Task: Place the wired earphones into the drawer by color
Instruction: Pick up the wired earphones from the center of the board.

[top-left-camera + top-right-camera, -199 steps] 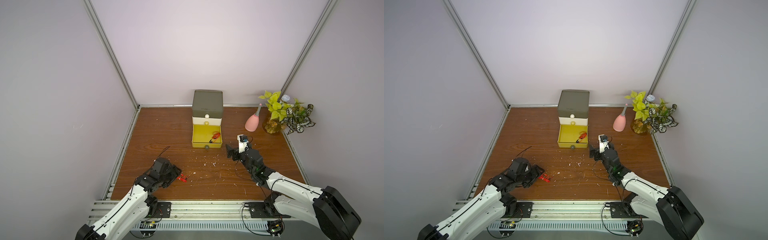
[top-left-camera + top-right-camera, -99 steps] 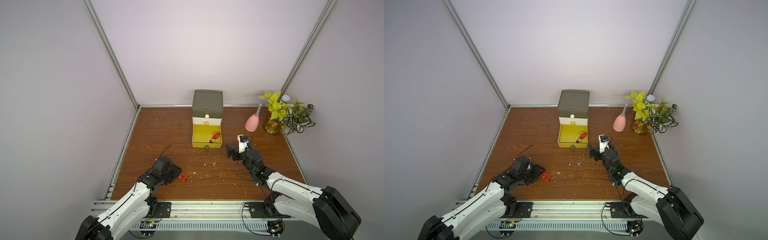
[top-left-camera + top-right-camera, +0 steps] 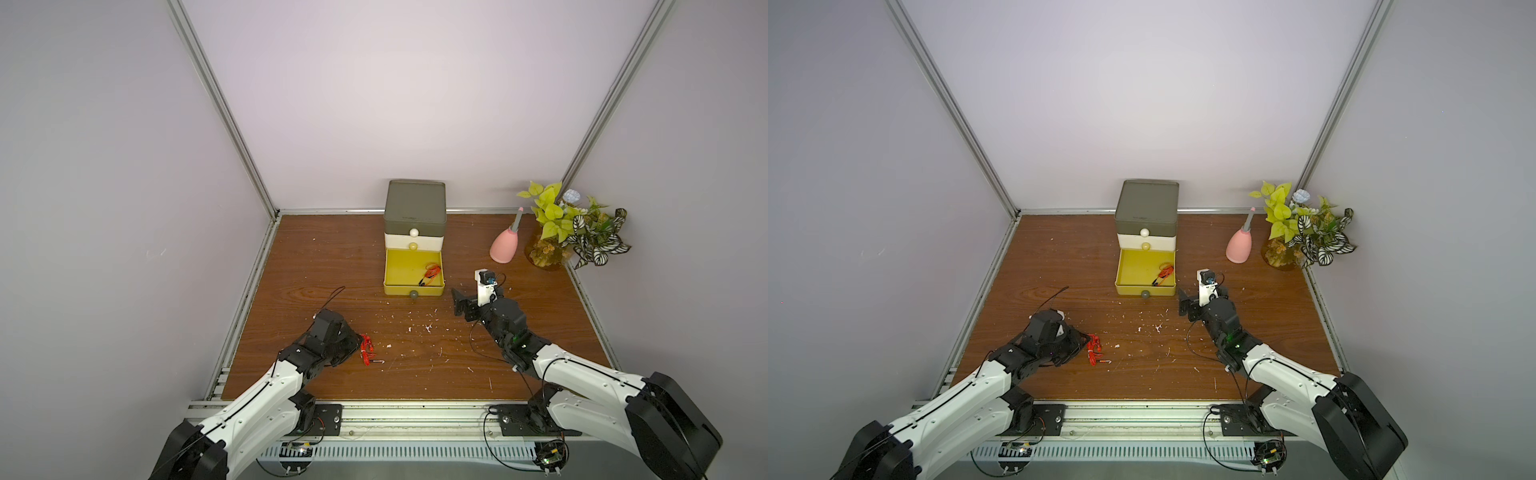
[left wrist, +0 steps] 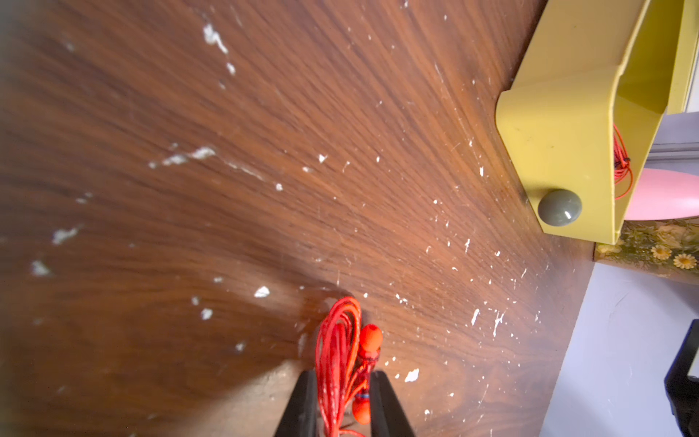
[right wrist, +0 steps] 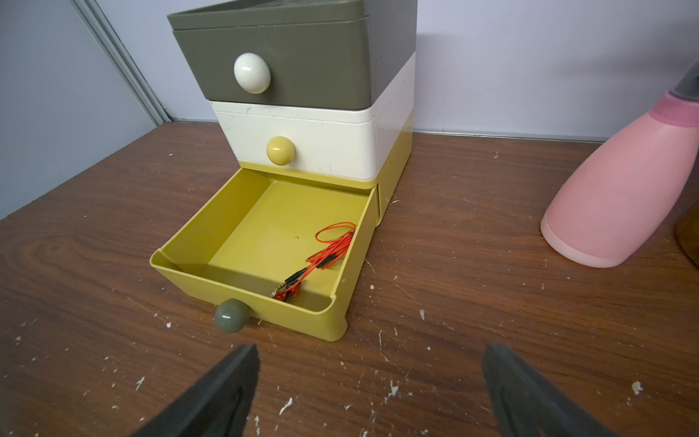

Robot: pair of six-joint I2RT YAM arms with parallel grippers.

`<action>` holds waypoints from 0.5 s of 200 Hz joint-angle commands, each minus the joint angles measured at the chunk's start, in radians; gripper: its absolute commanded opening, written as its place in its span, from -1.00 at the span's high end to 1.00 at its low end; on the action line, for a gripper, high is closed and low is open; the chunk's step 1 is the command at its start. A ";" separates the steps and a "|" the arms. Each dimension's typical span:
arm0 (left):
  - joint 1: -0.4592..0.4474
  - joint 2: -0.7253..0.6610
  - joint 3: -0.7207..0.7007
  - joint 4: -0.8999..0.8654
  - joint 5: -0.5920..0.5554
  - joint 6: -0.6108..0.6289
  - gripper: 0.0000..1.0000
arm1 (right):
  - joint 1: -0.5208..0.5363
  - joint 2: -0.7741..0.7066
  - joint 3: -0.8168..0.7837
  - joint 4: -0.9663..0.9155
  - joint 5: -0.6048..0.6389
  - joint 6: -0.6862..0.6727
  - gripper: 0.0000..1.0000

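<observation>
left hand (image 4: 342,378) newly clamped on red earphones (image 4: 336,340), plain in wrist view; right hand (image 5: 370,350) apart

1. Two coiled bundles of red wired earphones (image 3: 365,350) (image 3: 432,272).
2. One drawer box (image 3: 414,208) of three: olive-grey drawer (image 5: 302,72), cream drawer (image 5: 333,145), yellow drawer (image 5: 302,321).
3. Three knobs: white knob (image 5: 252,72), yellow knob (image 5: 280,150), grey knob (image 5: 231,316).
4. One pink bottle (image 3: 505,249).
5. One potted plant (image 3: 577,226).
6. Two robot arms (image 3: 266,390) (image 3: 582,374).

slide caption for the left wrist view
Left gripper pinches a coiled red wired earphone bundle on the brown wooden table
</observation>
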 commanded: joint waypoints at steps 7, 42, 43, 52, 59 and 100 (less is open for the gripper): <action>-0.010 0.007 -0.010 0.011 -0.010 0.019 0.59 | -0.004 -0.008 -0.006 0.045 0.024 0.009 -0.98; -0.012 0.013 -0.018 0.021 -0.006 0.020 0.58 | -0.004 -0.008 -0.006 0.044 0.024 0.010 -0.98; -0.012 0.014 -0.018 0.021 -0.006 0.019 0.58 | -0.004 -0.008 -0.006 0.045 0.024 0.010 -0.98; -0.012 0.015 -0.018 0.024 -0.003 0.020 0.58 | -0.003 -0.008 -0.006 0.045 0.023 0.011 -0.98; -0.013 0.018 -0.020 0.028 -0.001 0.019 0.58 | -0.004 -0.008 -0.006 0.045 0.024 0.011 -0.98; -0.016 0.038 -0.022 0.045 0.007 0.022 0.58 | -0.003 -0.008 -0.006 0.047 0.025 0.010 -0.98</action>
